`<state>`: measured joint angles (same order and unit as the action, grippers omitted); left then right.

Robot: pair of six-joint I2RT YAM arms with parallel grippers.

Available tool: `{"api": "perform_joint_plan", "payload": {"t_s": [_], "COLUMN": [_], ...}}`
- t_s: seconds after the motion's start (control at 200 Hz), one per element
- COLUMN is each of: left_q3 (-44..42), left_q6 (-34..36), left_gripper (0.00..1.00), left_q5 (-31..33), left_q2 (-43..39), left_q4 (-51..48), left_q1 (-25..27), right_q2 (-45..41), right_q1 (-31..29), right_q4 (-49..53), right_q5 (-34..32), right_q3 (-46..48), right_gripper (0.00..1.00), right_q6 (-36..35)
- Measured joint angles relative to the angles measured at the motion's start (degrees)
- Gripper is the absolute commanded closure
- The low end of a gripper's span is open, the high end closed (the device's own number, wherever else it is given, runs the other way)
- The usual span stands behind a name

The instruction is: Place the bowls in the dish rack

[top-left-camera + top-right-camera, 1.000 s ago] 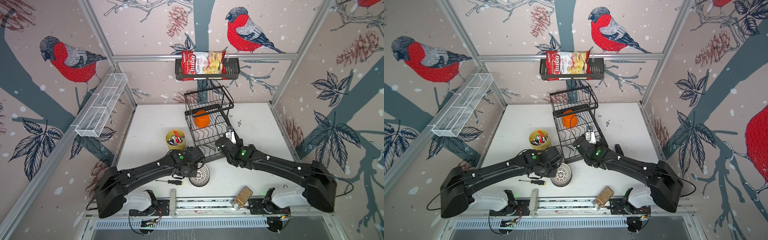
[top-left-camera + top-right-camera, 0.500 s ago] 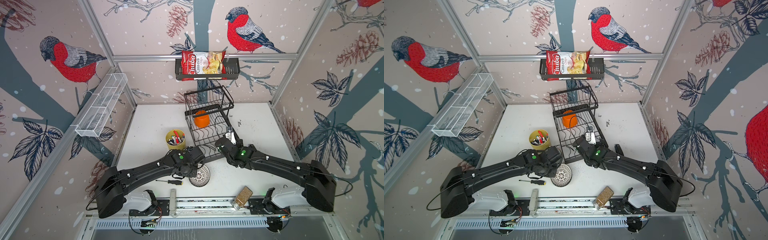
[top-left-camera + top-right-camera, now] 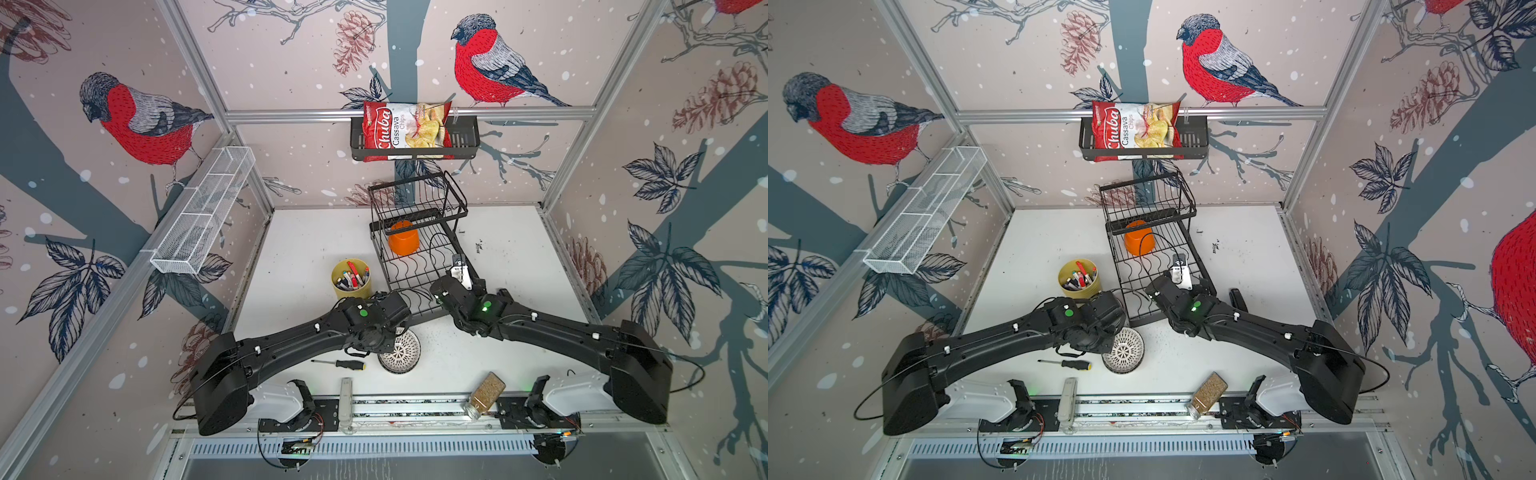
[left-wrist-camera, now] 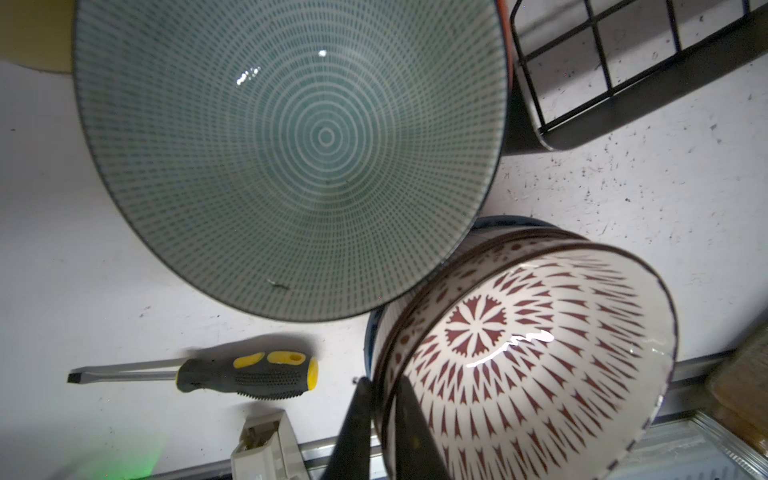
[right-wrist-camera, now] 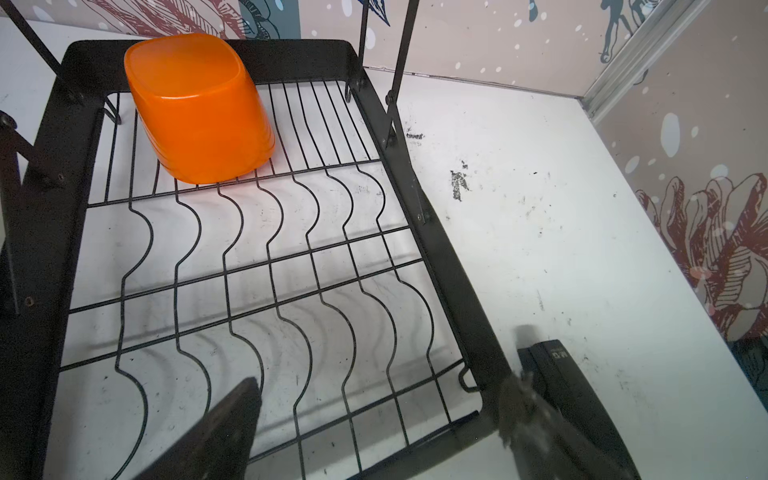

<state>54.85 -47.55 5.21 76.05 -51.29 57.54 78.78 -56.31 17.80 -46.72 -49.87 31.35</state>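
Left gripper (image 4: 382,395) is clamped on the rim of the maroon-patterned bowl (image 4: 519,353), stacked on the desk (image 4: 83,270) beside the dish rack (image 5: 440,257), apparently for lifting, while the right gripper (image 5: 380,415) is held spread over its tray.

Probably a lab booth: aluminium frame (image 3: 291,115), bird-print walls (image 3: 141,120).

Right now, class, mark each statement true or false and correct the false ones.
1. The orange bowl lies upside down in the dish rack's lower tray. True.
2. The right gripper holds a bowl. False: it is open and empty above the rack.
3. The left gripper is shut on the red-patterned bowl's rim. True.
4. The teal bowl sits in the rack. False: it is outside, beside the rack.
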Motion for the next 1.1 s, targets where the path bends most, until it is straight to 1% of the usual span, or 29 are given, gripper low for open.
{"api": "perform_joint_plan", "payload": {"t_s": [0.135, 0.47, 0.635, 0.84, 1.006, 1.101], "left_q3": [0.8, 1.1, 1.0, -0.3, -1.2, -1.5], "left_q6": [0.5, 0.5, 0.6, 0.6, 1.0, 1.3], "left_gripper": [1.00, 1.00, 1.00, 1.00, 1.00, 1.00], "left_q5": [-0.1, -0.1, -0.1, -0.3, -0.7, -0.8], "left_q2": [-0.1, -0.2, -2.1, -5.2, -5.9, -6.2], "left_q4": [-0.3, -0.5, -0.5, 1.2, 2.7, 3.2], "left_q1": [0.0, 0.0, 0.0, 0.0, 0.0, 0.0], "right_q2": [0.1, 0.1, 0.1, -1.9, -4.3, -6.1], "right_q1": [0.0, 0.0, 0.0, 0.0, 0.0, 0.0], "right_q4": [-0.3, -0.9, -1.6, -3.8, -5.4, -6.0], "right_q5": [0.0, 0.0, 1.1, 7.4, 14.8, 19.6], "right_q3": [0.1, 0.3, 0.7, 2.0, 2.4, 2.5], "right_gripper": [0.09, 0.09, 0.10, 0.10, 0.10, 0.13], "right_q6": [0.0, 0.0, -0.7, -3.0, -5.7, -7.1]}}
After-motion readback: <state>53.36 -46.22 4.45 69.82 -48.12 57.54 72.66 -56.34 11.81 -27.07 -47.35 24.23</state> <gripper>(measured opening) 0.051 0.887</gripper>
